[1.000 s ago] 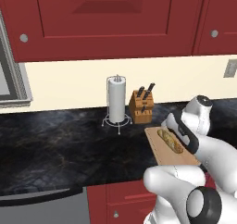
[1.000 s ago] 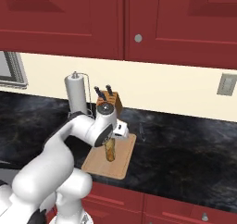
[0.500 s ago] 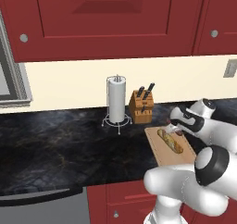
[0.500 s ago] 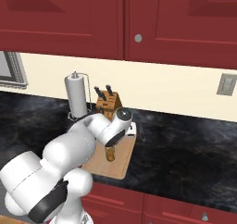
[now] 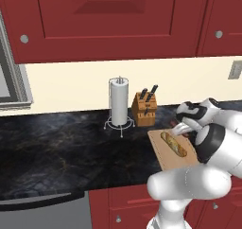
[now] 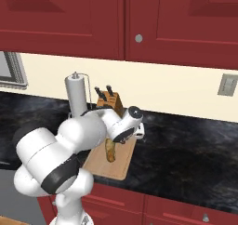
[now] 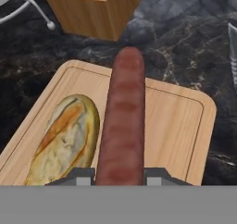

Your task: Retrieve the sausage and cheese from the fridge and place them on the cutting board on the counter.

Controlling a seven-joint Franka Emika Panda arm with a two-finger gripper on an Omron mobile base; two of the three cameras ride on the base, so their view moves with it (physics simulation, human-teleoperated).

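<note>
My gripper [image 7: 119, 174] is shut on the sausage [image 7: 124, 121], a dark red-brown cylinder that sticks out ahead of the fingertips. It hangs just above the cutting board [image 7: 178, 126], a light tan wooden board on the black marbled counter [image 5: 56, 152]. In the left base view the gripper [image 5: 181, 127] is over the far right part of the board [image 5: 165, 159]. From the right base camera, the hand hovers above the board [image 6: 118, 166]. The cheese and the fridge are out of view.
A golden, loaf-shaped piece [image 7: 65, 137] lies on the board's left half, beside the sausage. A wooden knife block [image 5: 144, 107] and a paper towel holder [image 5: 118, 102] stand just behind the board. Red cabinets hang above the counter.
The hand has swung right and farther back over the board, with the sausage still gripped. The loaf-shaped piece and the board have not moved.
</note>
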